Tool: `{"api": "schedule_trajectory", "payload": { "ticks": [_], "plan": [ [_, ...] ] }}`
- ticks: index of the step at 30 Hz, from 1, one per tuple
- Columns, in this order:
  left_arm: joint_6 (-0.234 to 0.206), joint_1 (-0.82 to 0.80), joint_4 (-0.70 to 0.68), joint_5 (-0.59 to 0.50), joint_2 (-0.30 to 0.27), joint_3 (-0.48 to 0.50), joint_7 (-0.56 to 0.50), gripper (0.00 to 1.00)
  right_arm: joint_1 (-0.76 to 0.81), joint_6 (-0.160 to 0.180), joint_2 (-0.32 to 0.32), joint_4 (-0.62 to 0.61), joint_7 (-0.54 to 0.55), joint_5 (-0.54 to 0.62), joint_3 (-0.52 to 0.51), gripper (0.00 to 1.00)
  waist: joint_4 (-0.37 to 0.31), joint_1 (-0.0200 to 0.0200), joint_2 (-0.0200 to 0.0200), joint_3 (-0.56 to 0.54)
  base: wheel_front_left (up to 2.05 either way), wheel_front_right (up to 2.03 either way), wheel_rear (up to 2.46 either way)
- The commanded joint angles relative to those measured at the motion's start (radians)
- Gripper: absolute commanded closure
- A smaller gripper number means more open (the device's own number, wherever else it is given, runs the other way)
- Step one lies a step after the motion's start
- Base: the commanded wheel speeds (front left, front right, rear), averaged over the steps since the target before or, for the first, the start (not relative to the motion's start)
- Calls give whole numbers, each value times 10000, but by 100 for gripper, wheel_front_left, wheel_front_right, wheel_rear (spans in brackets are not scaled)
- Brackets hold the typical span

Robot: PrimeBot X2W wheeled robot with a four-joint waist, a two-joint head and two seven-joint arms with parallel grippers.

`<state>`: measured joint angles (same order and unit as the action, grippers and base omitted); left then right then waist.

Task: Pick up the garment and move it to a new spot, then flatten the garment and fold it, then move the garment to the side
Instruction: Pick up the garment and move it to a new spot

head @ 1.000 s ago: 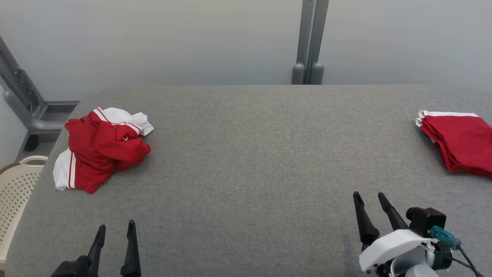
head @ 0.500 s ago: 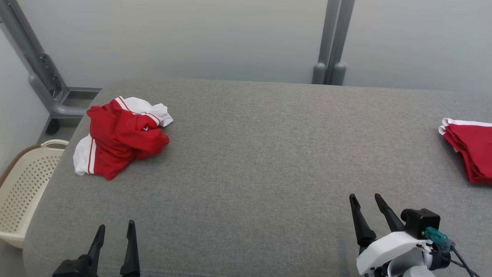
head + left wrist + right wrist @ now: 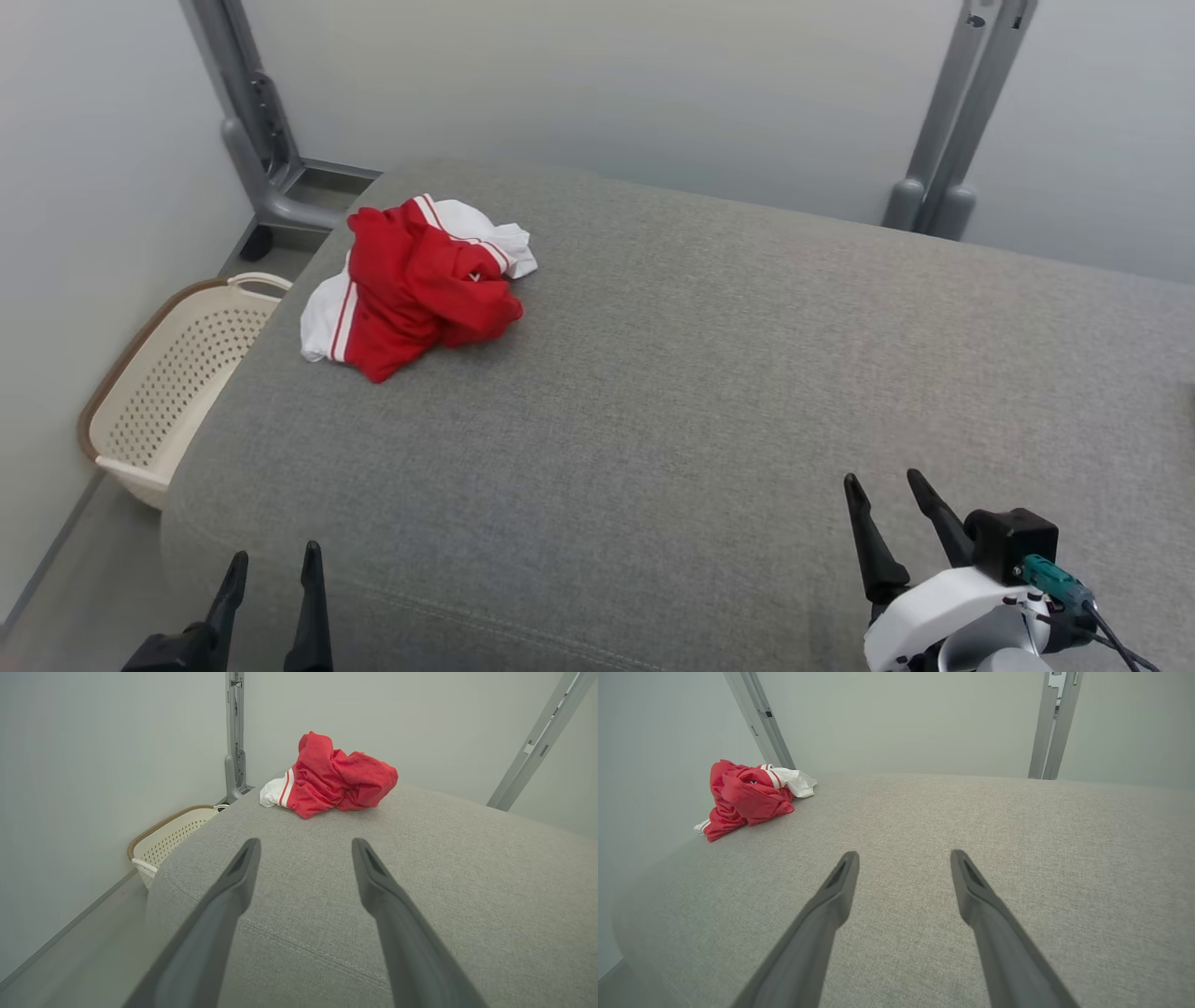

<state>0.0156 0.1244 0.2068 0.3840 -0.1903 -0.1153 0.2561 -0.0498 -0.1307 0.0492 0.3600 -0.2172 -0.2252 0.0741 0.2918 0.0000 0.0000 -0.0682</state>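
The left gripper [image 3: 275, 553] and right gripper [image 3: 882, 478] hang spread wide, empty, over the grey fabric-covered table [image 3: 700, 373]. The crumpled red-and-white garment [image 3: 420, 280] lies diagonally at its far-left corner, striped white end toward the left edge.

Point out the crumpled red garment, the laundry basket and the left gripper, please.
crumpled red garment [image 3: 420, 285], head view, on the red middle of the heap.
laundry basket [image 3: 177, 373], head view, on its perforated wall.
left gripper [image 3: 274, 555], head view, midway between its two fingertips.
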Motion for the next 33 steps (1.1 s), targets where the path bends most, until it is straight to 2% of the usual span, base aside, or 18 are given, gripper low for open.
{"api": "schedule_trajectory", "payload": {
  "ticks": [1, 12, 16, 19, 25, 33],
  "plan": [
    [-32, 114, -38, 58, -74, 14, -32, 0, 112, 1, 22, -33, 4, 52, 36, 0, 516, 0, 0, 15, 0, 0, 0],
    [-138, 251, -102, 249, -93, 223, 22, 0, 17, 1, 25, -153, 76, 135, 250, 0, 1003, 0, 0, 150, 0, 0, 0],
    [-364, 266, -22, 308, -36, 393, 27, 0, 53, 1, 23, -245, 138, 187, 377, 0, 927, 0, 0, 218, 0, 0, 0],
    [-367, -207, 156, 360, -72, 353, -229, 0, -21, 1, 25, -379, 234, 258, 479, 0, 771, 0, 0, 353, 0, 0, 0],
    [-14, -2129, 787, 215, -440, -166, -1721, 0, -236, 1, 25, -926, 675, 695, 591, 0, 343, 0, 0, 939, 0, 0, 0],
    [442, -5737, 2707, 521, -679, -469, -3926, 0, -535, 1, 25, -2052, 1507, 1433, 945, 0, -575, 0, 0, 2262, 0, 0, 0]
  ]
}}
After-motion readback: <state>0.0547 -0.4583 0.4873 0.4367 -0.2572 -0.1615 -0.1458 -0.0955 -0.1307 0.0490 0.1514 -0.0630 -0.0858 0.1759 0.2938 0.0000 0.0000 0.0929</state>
